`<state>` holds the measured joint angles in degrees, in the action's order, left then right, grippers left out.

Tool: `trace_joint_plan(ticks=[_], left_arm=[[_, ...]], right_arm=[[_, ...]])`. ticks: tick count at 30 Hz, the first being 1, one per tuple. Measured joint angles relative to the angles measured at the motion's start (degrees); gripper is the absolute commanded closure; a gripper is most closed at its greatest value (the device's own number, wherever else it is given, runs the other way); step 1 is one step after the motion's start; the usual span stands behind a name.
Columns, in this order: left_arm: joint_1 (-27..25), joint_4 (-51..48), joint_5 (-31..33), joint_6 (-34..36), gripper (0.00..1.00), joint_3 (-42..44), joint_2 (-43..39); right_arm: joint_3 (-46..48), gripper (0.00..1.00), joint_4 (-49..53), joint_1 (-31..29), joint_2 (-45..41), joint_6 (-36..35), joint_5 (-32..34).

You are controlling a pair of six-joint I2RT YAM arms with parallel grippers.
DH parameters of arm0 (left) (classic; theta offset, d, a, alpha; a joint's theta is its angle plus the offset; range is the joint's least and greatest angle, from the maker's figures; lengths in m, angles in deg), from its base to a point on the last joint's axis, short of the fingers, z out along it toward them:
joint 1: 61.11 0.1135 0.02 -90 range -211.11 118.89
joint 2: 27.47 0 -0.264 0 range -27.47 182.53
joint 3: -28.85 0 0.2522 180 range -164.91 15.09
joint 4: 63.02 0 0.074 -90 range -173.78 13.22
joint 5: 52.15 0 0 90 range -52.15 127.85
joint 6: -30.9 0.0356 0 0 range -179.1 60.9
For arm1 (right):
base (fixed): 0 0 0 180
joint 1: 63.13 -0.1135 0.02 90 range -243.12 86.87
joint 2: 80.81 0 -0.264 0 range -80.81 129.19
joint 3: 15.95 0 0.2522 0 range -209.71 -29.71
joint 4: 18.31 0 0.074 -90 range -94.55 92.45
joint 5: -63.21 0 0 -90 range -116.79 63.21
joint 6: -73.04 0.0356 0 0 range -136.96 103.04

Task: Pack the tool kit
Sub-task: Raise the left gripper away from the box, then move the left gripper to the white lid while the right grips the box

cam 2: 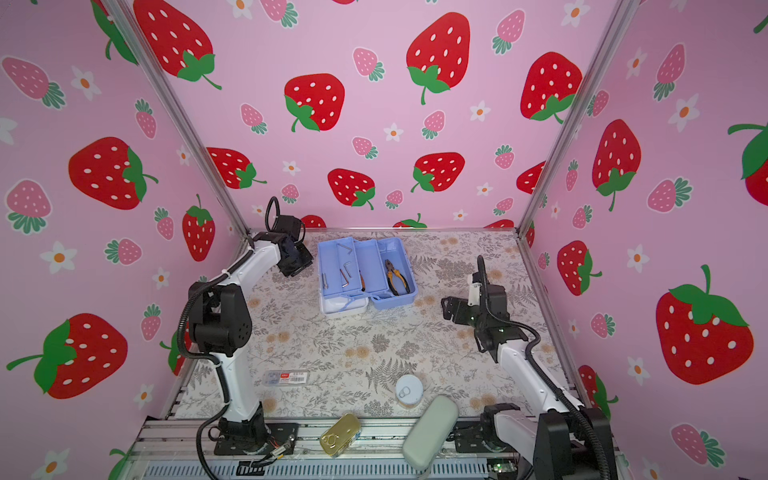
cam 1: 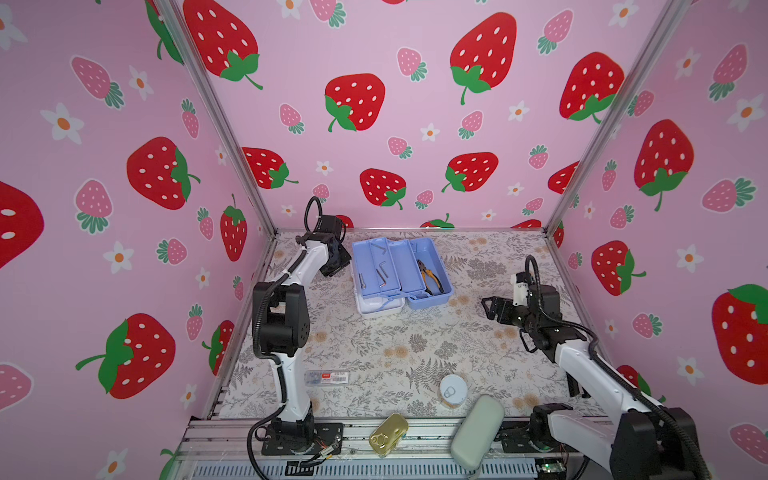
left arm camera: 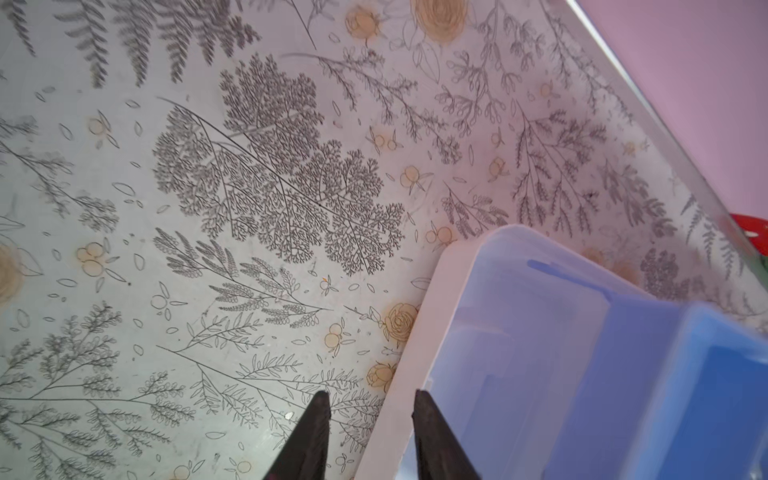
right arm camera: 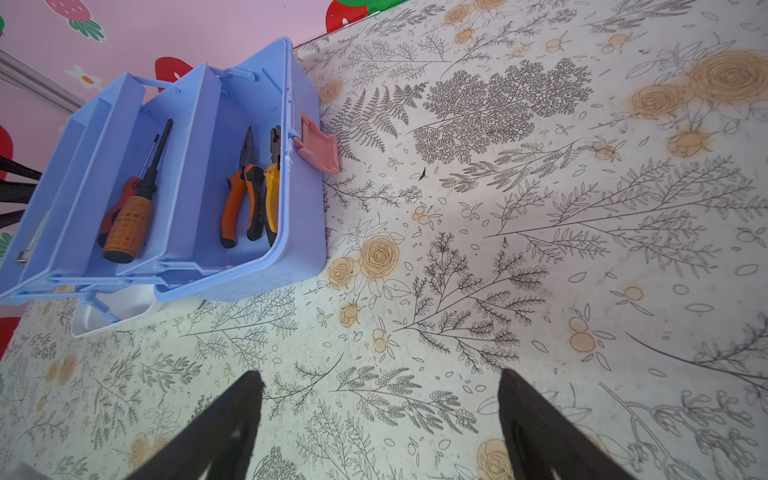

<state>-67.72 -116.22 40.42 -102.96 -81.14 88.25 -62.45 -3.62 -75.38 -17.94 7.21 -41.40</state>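
Tool kit (cam 1: pixel 395 266) sits open; left fingers (left arm camera: pixel 309 440), parted and empty beside its lid (left arm camera: pixel 415 353), may knock it askew; right fingers (right arm camera: pixel 224 424) gape empty.

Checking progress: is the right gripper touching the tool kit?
Apart. The right wrist view shows bare table between the right gripper and the tool kit.

The tool kit (cam 1: pixel 430 300) sits wide open near the back of the table (cam 1: pixel 374 353), blue trays (cam 1: pixel 401 266) fanned out in steps above the white lid (cam 1: pixel 380 308). The pink latch (right arm camera: pixel 318 145) sticks out from the base. Pliers (cam 1: pixel 430 279), screwdrivers (right arm camera: pixel 133 208) and hex keys (cam 1: pixel 382 276) lie inside.
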Motion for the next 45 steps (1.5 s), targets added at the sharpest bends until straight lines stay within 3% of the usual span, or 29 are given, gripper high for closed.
trace_joint_plan(ticks=[8,14,19,24,37,45], left_arm=[[-0.1,5.5,-5.5,-0.5,0.56,12.7,-1.7],[-0.2,12.5,-9.2,-2.2,0.55,24.1,-8.3],[-0.2,21.9,-13.0,-4.5,0.54,32.7,-11.5],[-0.3,29.7,-15.6,-6.7,0.53,39.6,-14.2],[-2.4,39.7,-16.1,-10.3,0.52,51.1,-23.8],[-3.0,42.4,-16.1,-10.1,0.45,53.7,-30.4]], right_arm=[[1.6,0.25,-5.3,1.6,1.5,-0.1,-8.0],[3.0,0.36,-10.6,1.6,3.1,-0.6,-9.1],[3.0,0.36,-12.6,1.6,11.8,-0.8,-10.5],[1.7,0.29,-12.3,0.4,17.0,1.6,-11.4],[-18.6,0.28,-10.6,-4.2,28.6,4.0,-11.2],[-27.5,0.32,-7.8,-9.1,38.9,3.0,-5.2]])
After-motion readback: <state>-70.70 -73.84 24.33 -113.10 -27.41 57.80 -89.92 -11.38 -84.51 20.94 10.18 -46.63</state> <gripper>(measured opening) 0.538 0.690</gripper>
